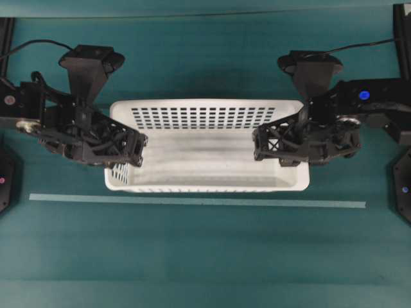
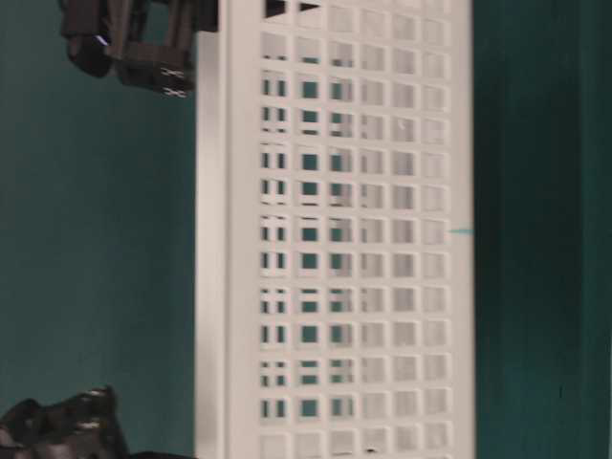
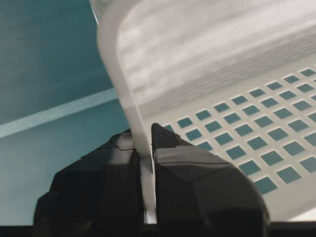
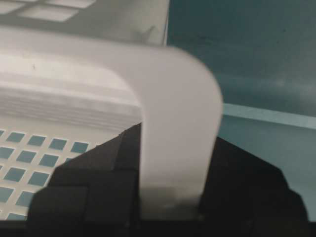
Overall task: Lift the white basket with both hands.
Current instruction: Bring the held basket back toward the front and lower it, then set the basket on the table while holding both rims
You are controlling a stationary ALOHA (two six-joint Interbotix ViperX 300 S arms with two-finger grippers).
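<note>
Basket (image 1: 205, 154) long axis runs between my left gripper (image 3: 145, 168) and right gripper (image 4: 170, 163), each clamped on an end wall.

A teal counter (image 1: 205, 256) fills the overhead view, its surface faintly streaked. A thin pale strip (image 1: 192, 201) runs straight across it from left to right. Just behind that strip stands the white basket (image 1: 205, 168), long side parallel to it; whether its floor touches the counter cannot be told from these views.
</note>
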